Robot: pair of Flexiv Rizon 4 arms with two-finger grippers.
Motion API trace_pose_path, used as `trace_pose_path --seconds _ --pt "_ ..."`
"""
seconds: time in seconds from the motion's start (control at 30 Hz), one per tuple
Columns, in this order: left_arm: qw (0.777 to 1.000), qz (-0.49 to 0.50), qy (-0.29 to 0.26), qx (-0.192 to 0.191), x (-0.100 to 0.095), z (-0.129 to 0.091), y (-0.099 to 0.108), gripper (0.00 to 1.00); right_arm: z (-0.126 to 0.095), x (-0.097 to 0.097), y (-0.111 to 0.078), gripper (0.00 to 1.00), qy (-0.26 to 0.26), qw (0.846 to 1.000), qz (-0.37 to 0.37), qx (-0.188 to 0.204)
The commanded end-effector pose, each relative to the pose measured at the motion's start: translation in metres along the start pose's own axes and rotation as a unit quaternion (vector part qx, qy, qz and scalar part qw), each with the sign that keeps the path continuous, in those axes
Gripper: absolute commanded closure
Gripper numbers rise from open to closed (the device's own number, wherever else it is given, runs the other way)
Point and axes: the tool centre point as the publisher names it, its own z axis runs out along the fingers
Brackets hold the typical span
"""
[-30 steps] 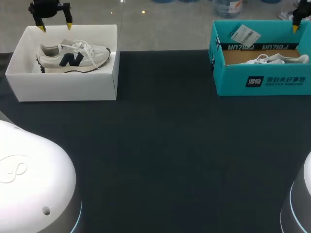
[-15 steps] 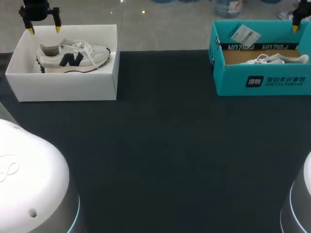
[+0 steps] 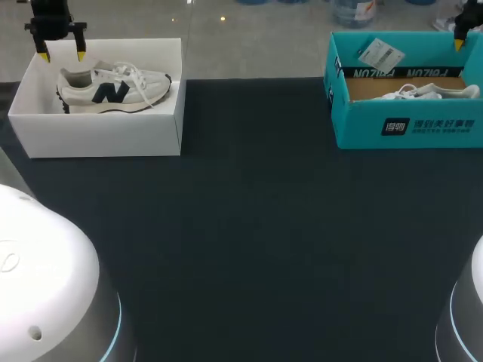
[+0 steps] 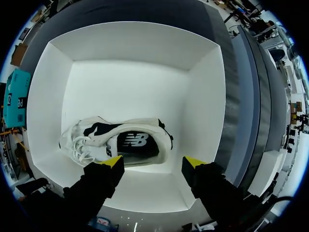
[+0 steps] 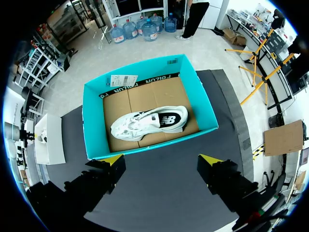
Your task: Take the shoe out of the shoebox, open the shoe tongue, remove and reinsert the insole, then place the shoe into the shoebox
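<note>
A white sneaker with a dark logo (image 3: 113,88) stands upright in the white shoebox (image 3: 98,136) at the table's far left. My left gripper (image 3: 62,55) hangs open above the box's left end, over the sneaker's heel. In the left wrist view the sneaker (image 4: 120,145) lies just ahead of the open left gripper (image 4: 153,162), with nothing between the fingers. A second white sneaker (image 5: 149,123) rests in the teal shoebox (image 5: 94,130) at the far right. My right gripper (image 5: 161,159) is open high above that box's near side; one yellow fingertip (image 3: 458,44) shows in the head view.
The teal shoebox (image 3: 407,124) has a paper tag (image 3: 377,54) on its back wall and brown cardboard lining. Dark tabletop (image 3: 249,226) spreads between and in front of the two boxes. Rounded white arm housings (image 3: 45,286) fill the near corners.
My left gripper has shifted left, from above the box's back wall to its left end, and its fingers stand a little closer together. The right arm has not moved.
</note>
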Motion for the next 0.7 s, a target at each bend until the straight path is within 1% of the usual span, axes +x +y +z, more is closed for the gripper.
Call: trace_pose_path --seconds 0.03,0.1,0.13,0.23,0.33,0.4,0.57,0.6,0.7 --pt "1.0 -0.006 -0.007 0.013 0.003 0.01 0.004 0.53 0.0 0.0 0.0 0.0 0.0 1.0 0.0 0.0" --pt "1.0 -0.008 -0.008 0.017 0.004 0.013 0.004 0.56 0.0 0.0 0.0 0.0 0.0 1.0 0.0 0.0" --pt "1.0 -0.007 -0.01 0.019 0.005 0.014 0.003 0.55 0.0 0.0 0.0 0.0 0.0 1.0 0.0 0.0" --pt "1.0 0.0 -0.016 0.024 0.007 0.017 0.002 0.6 0.0 0.0 0.0 0.0 0.0 1.0 0.0 0.0" --pt "1.0 0.004 -0.013 0.024 0.009 0.019 0.0 0.58 0.0 0.0 0.0 0.0 0.0 1.0 0.0 0.0" --pt "1.0 0.004 -0.012 0.025 0.011 0.021 0.0 0.55 0.0 0.0 0.0 0.0 0.0 1.0 0.0 0.0" --pt "0.999 0.011 -0.017 0.029 0.015 0.026 -0.001 0.53 0.0 0.0 0.0 0.0 0.0 1.0 0.0 0.0" --pt "0.999 0.011 -0.016 0.028 0.015 0.028 -0.001 0.51 0.0 0.0 0.0 0.0 0.0 1.0 0.0 0.0" --pt "0.999 0.013 -0.016 0.03 0.017 0.033 -0.001 0.51 0.0 0.0 0.0 0.0 0.0 1.0 0.0 0.0"
